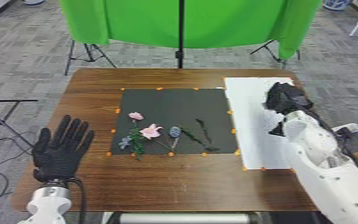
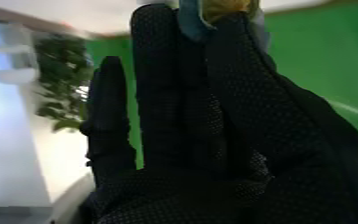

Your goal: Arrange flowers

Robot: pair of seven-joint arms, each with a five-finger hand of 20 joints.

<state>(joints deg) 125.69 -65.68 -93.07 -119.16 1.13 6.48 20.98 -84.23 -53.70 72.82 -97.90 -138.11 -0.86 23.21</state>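
My right hand (image 1: pixel 288 98) is over the white sheet in the head view, its fingers pointing away. In the right wrist view, the fingertips and thumb of my right hand (image 2: pixel 180 115) pinch a blue and tan thing (image 2: pixel 222 10); what it is I cannot tell. On the dark mat lie a small pink flower (image 1: pixel 135 116), a larger pink flower (image 1: pixel 151 132), a round blue flower (image 1: pixel 175 132), a small blue flower (image 1: pixel 125 142) and dark green stems (image 1: pixel 203 131). My left hand (image 1: pixel 62 149) is open at the table's left side, fingers straight.
The dark mat (image 1: pixel 171 102) is at the middle of the brown table (image 1: pixel 175 177), with orange markers around it. A white sheet (image 1: pixel 251 107) lies along its right side. Beyond the far edge stand a green backdrop (image 1: pixel 140 22) and black stands.
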